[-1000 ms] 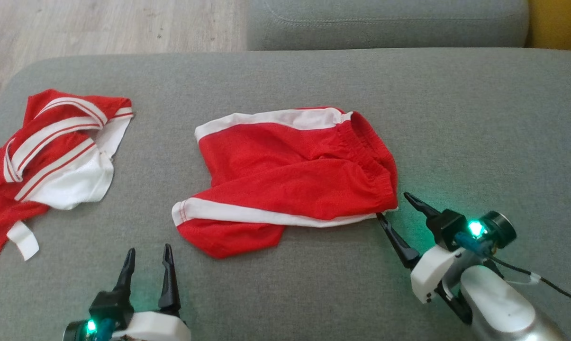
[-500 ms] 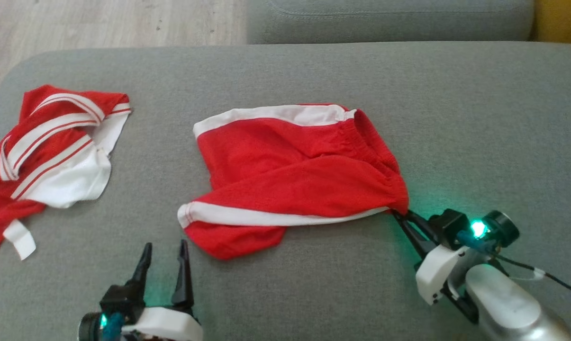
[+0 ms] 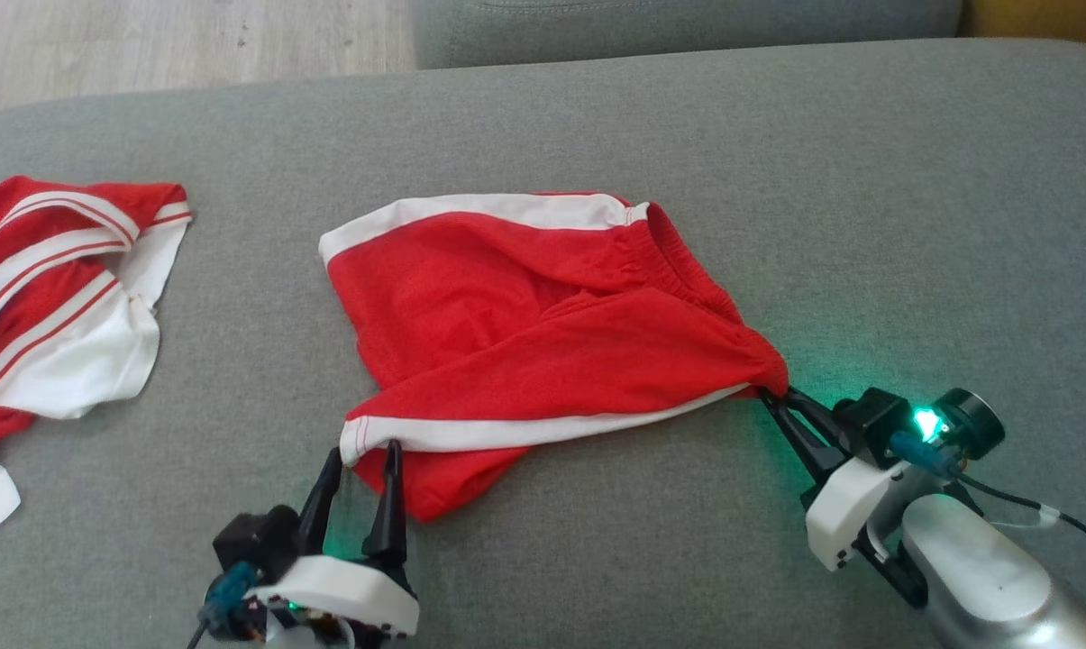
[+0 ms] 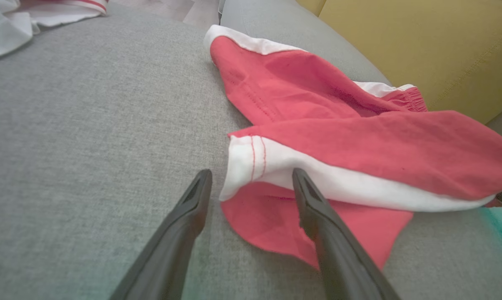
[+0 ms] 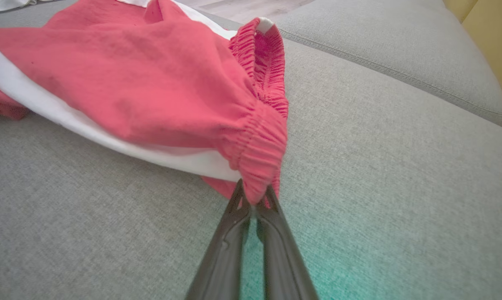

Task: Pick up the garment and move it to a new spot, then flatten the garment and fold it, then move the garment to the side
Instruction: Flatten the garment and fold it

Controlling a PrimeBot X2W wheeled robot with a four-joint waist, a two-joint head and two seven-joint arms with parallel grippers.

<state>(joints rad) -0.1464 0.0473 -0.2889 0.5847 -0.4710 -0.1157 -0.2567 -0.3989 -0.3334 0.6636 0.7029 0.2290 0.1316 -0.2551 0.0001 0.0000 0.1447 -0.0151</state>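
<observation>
Right wrist view: shorts [image 5: 151, 83] corner hidden inside right pincer [image 5: 255, 202]

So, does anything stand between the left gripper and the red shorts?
Nothing visible does. The left gripper is open, with the white-edged leg corner of the shorts between its fingers. The right gripper is shut on the waistband corner.

The striped garment [image 3: 56, 297] is cut off at the head view's left edge; on the shorts [image 3: 524, 315], the upper leg covers only part of the lower.
</observation>
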